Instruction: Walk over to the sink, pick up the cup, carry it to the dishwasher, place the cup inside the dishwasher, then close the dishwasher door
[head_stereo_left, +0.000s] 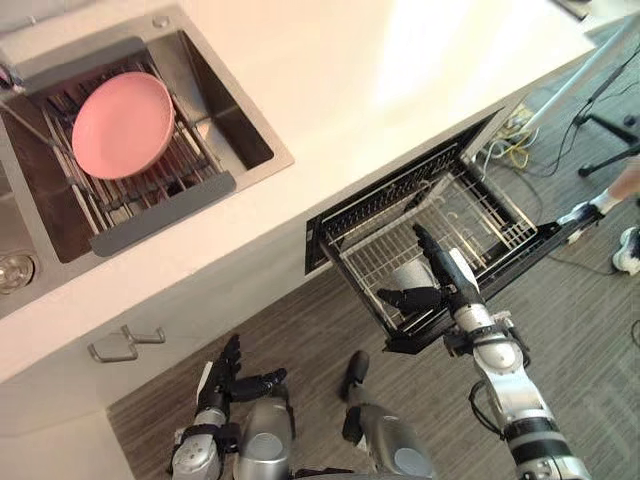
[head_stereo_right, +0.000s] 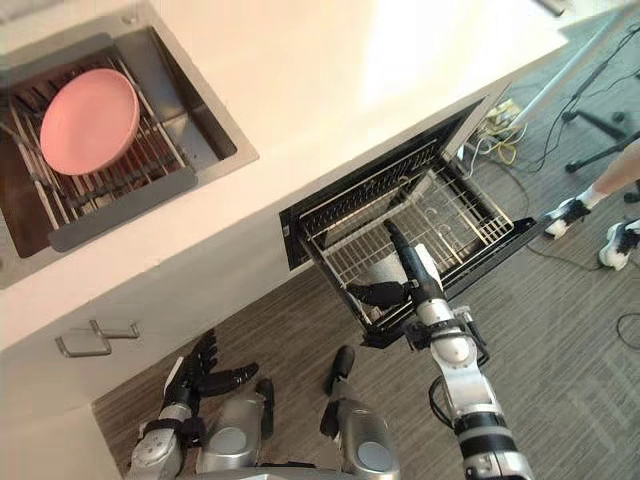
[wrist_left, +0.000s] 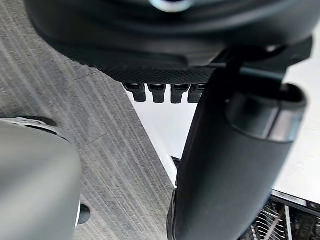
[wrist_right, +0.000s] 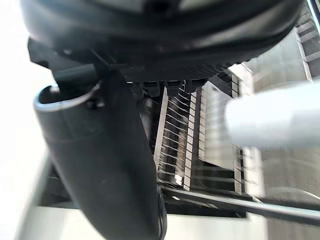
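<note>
Cup sits in the pulled-out dishwasher rack, just under the right hand. That hand's fingers are straight, thumb spread, gripping nothing. Left hand hangs low above the floor, fingers relaxed.

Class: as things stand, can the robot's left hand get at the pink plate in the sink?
Probably not: the left hand hangs low by the cabinet front, while the pink plate lies in the sink, set up in the counter.

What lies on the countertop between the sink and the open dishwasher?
Nothing: in the left eye view, the pale countertop stretch between the sink and the dishwasher is bare.
</note>
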